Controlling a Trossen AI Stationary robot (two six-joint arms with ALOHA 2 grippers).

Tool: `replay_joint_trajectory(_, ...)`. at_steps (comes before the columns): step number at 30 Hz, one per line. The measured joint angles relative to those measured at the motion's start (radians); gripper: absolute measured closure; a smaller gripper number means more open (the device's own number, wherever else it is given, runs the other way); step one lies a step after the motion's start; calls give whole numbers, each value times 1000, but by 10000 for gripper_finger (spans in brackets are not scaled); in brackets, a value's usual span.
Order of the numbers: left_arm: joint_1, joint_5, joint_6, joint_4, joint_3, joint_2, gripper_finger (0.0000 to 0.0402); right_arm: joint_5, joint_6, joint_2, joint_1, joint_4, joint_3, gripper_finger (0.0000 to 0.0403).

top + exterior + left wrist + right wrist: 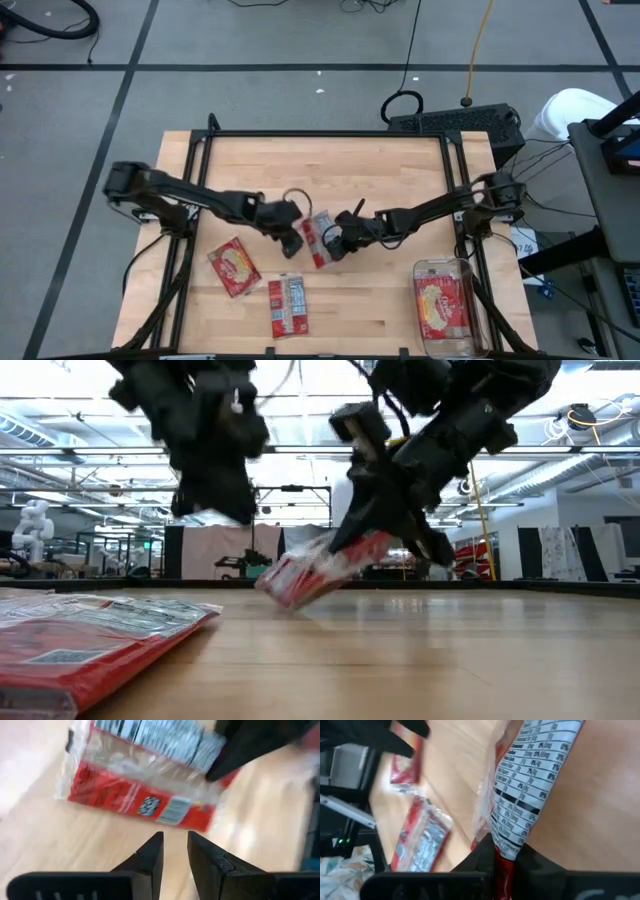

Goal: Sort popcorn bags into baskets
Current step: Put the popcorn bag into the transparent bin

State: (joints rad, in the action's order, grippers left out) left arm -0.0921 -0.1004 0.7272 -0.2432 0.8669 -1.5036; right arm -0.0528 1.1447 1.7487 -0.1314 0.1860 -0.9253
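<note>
A red popcorn bag (318, 240) with a nutrition panel is held at mid-table, and my right gripper (337, 240) is shut on it. My left gripper (293, 238) hovers just left of this bag. Its fingers (155, 852) stand a narrow gap apart with nothing between them. Two more bags lie flat near the table's front. One has its popcorn face up (235, 267); the other shows its panel side (288, 305). The clear basket (419, 300) stands at the front right with one bag (445, 305) lying in it. My right gripper pinches one thin edge of the bag (503, 854) between its two fingers. It comes in slanting downward from the table's right. The bag (320, 570) hangs tilted, its lower end (283, 592) close over the table. I cannot tell whether that end touches the wood.
The flat bag (90, 640) at the front left fills the low view's near corner. Black frame rails (200, 150) run along the table's sides and back. Bare wood (330, 165) lies across the far half of the table.
</note>
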Motion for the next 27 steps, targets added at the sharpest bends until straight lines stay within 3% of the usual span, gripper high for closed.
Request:
replay_joint_trajectory(4,27,25,51,-61,1,163,309,2,-160,-97,6,-14,0,395)
replay_joint_trajectory(9,96,59,187,-111,1,310,309,35,-480,-244,1,-70,0,395)
replay_joint_trajectory(14,150,54,264,-62,2,437,309,93,-909,-406,-16,-152,0,395)
replay_joint_trajectory(18,175,57,232,21,3,513,309,91,-1244,-517,-20,-226,0,395)
replay_joint_trajectory(22,188,71,254,103,3,559,309,245,-1497,-604,-44,-228,0,395)
replay_joint_trajectory(27,207,73,505,150,2,573,309,571,-1852,-651,-93,-284,-43,395)
